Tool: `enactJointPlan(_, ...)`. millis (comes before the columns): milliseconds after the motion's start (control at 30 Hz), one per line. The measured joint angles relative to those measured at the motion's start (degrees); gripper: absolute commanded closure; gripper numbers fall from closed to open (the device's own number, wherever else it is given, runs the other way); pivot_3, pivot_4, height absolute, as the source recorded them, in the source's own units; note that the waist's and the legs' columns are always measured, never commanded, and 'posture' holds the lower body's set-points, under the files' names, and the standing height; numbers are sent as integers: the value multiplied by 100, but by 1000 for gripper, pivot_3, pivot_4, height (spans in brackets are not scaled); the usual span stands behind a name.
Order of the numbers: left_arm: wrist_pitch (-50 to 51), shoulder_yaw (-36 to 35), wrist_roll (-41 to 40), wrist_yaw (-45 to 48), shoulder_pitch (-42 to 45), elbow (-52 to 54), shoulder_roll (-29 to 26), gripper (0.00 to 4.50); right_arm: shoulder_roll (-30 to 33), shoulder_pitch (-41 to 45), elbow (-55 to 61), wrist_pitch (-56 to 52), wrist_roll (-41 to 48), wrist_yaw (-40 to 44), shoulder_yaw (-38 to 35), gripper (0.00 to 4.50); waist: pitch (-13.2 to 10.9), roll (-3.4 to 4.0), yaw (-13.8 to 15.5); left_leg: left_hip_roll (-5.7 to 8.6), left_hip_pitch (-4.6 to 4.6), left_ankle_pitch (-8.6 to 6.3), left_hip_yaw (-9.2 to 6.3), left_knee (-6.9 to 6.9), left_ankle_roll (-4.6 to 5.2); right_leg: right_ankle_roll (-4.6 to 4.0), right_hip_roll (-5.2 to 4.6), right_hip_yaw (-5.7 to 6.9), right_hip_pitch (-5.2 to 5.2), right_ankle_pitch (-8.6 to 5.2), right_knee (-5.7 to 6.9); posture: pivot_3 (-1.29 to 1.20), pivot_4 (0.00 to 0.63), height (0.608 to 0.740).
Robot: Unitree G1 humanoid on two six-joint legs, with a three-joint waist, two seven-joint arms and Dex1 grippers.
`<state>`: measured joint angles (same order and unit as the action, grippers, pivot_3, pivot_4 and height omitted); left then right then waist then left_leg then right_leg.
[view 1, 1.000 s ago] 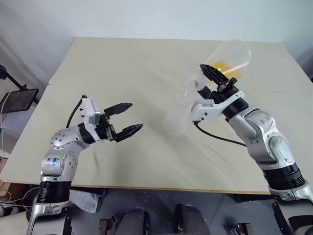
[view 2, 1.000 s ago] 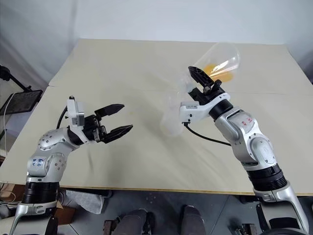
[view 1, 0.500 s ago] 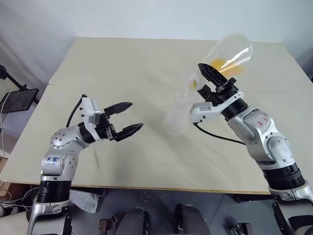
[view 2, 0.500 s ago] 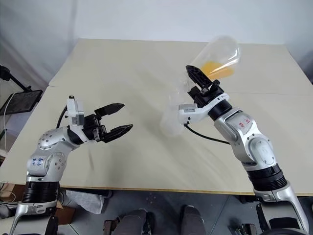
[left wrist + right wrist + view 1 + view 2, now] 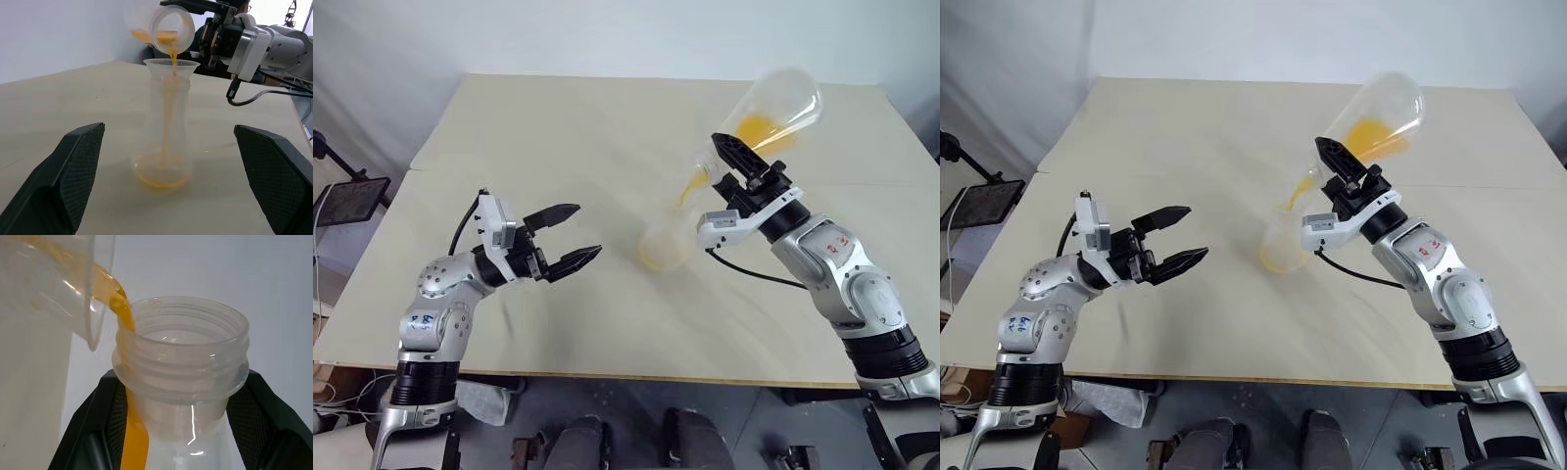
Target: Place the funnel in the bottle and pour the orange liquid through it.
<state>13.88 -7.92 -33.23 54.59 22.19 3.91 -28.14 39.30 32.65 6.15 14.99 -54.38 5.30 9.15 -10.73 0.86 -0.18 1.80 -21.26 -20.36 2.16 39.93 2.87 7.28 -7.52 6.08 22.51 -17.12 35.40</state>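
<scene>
Clamped by the right gripper [image 5: 732,162], black fingers pressed on either side of the threaded neck: the long-necked flask [image 5: 781,98], tipped mouth-down with its wide base raised high over the far right of the table [image 5: 558,127]. Inside that raised base, a pool of the orange liquid [image 5: 756,127], running along the lower side of the neck and spilling over the rim in a thin stream. Just under the flask's mouth, apart from it, the funnel [image 5: 171,66], seated upright in the mouth of the bottle [image 5: 664,245]. Standing upright on the table near the middle, left of the right gripper, that frosted bottle, with the stream falling straight down its inside and a shallow orange layer gathered in its wide bottom. Further left and well apart from the bottle, the left gripper [image 5: 587,229], held above the tabletop with its fingers [image 5: 73,166] spread wide, gripping nothing and aimed towards the bottle. In the left wrist view, bottle, funnel and pouring mouth framed between those two parted fingers.
</scene>
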Motion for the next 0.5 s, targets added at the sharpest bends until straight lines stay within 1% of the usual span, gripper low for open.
enactJointPlan(500, -1, 0, 0, -22, 0, 0, 3, 0, 48, 0, -104, 136, -166, -266, 0, 2083, 0, 0, -1, -1, 0, 0, 0, -1, -1, 0, 1, -1, 0, 0, -3, 0, 150, 740)
